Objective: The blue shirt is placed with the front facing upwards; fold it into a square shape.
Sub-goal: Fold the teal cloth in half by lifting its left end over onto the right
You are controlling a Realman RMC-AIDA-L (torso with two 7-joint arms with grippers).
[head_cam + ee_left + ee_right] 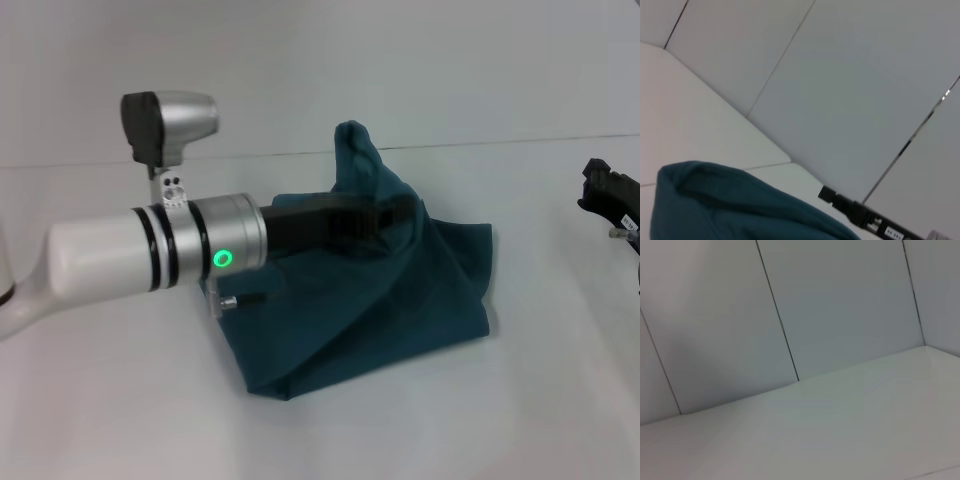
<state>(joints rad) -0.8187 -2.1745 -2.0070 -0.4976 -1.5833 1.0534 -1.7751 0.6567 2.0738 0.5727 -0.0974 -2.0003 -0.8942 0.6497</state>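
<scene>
The blue shirt [400, 300] lies partly folded in a teal heap in the middle of the white table [120, 400]. Its print and collar are hidden. My left arm reaches across from the left. My left gripper [398, 213] is shut on a fold of the shirt and holds it up, so the cloth rises to a peak above the fingers and drapes down over the heap. The lifted cloth also shows in the left wrist view [730, 205]. My right gripper [610, 195] is parked at the table's right edge, apart from the shirt. It shows farther off in the left wrist view [860, 212].
The grey panelled wall [840, 305] stands behind the table's far edge. The right wrist view shows only bare table [840, 430] and wall. White table surface surrounds the shirt in front and to the right.
</scene>
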